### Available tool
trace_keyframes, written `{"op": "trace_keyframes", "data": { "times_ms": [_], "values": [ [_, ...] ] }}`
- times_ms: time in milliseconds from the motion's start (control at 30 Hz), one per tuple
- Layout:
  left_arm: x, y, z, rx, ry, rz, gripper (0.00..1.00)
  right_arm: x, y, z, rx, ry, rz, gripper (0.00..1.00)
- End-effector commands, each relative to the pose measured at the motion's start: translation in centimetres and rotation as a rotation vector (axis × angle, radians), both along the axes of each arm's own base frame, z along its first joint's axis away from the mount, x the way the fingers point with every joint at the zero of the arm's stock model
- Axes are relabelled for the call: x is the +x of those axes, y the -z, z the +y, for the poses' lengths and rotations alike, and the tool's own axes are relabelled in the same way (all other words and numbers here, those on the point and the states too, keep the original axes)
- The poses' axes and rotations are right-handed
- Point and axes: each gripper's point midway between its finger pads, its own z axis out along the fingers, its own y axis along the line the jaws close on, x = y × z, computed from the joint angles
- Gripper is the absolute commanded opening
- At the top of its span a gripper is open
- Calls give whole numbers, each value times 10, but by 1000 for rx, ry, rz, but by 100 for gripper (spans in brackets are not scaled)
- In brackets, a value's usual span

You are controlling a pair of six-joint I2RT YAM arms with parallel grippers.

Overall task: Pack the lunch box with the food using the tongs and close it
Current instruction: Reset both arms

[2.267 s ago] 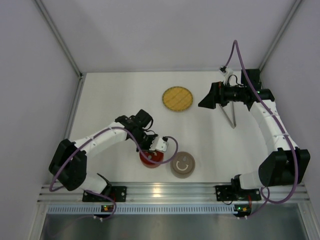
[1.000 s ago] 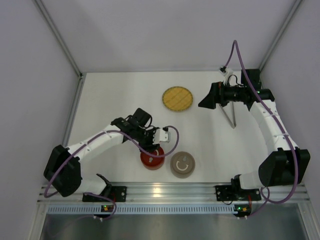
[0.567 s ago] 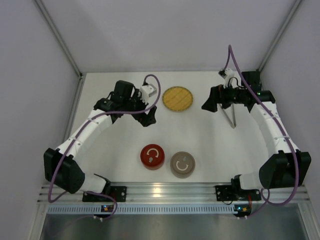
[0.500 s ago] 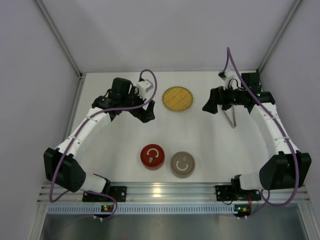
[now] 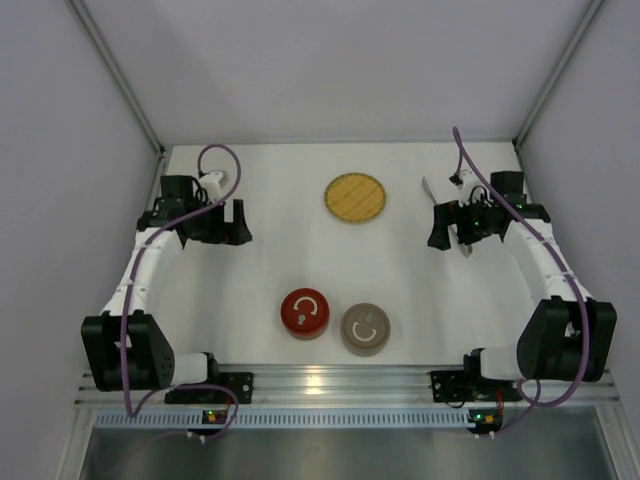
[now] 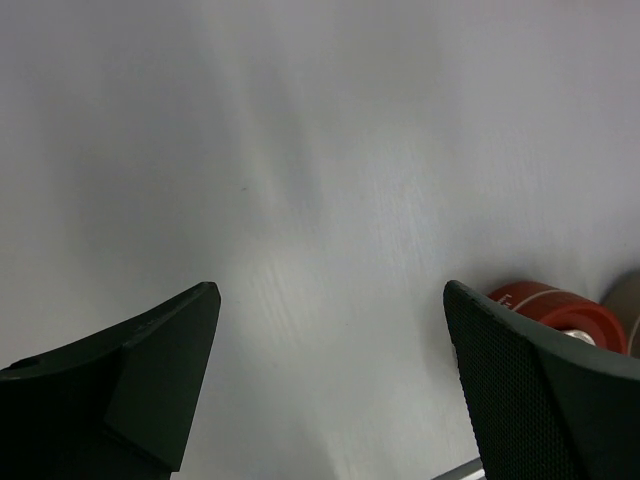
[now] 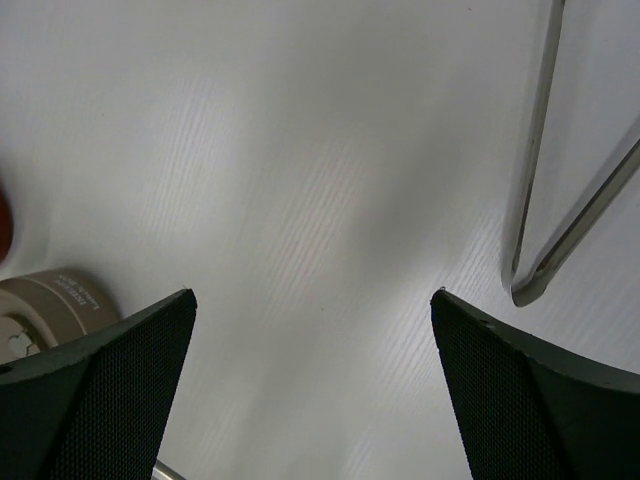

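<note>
While the red tin (image 5: 304,313) and the tan tin (image 5: 365,329) sit lidded side by side at the near middle, the right gripper (image 7: 313,300) hangs spread wide just beside the tongs (image 7: 527,275) lying flat at the far right, likely lining up to grasp them; the left gripper (image 6: 331,300), equally spread and empty, is moving at the far left; no food shows

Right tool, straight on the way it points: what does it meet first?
Probably the bare table: only white surface shows ahead of the right tool. The tongs lie off to the side, though depth is unclear.
</note>
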Motion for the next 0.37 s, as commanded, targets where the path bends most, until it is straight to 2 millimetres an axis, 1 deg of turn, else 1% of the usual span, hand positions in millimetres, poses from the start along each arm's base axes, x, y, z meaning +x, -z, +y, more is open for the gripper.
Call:
{"op": "trace_keyframes", "data": {
  "times_ms": [0,67,133,333],
  "values": [
    [4,6,33,1,-88,2,98,13,2,-16,-61,17,-70,99],
    [6,11,46,22,-121,-4,98,14,5,-18,-66,25,-69,99],
    [4,14,54,38,-146,-7,98,15,6,-19,-64,28,-67,99],
    [5,6,55,48,-145,-46,98,13,7,-19,-57,42,-69,99]
  ]
}}
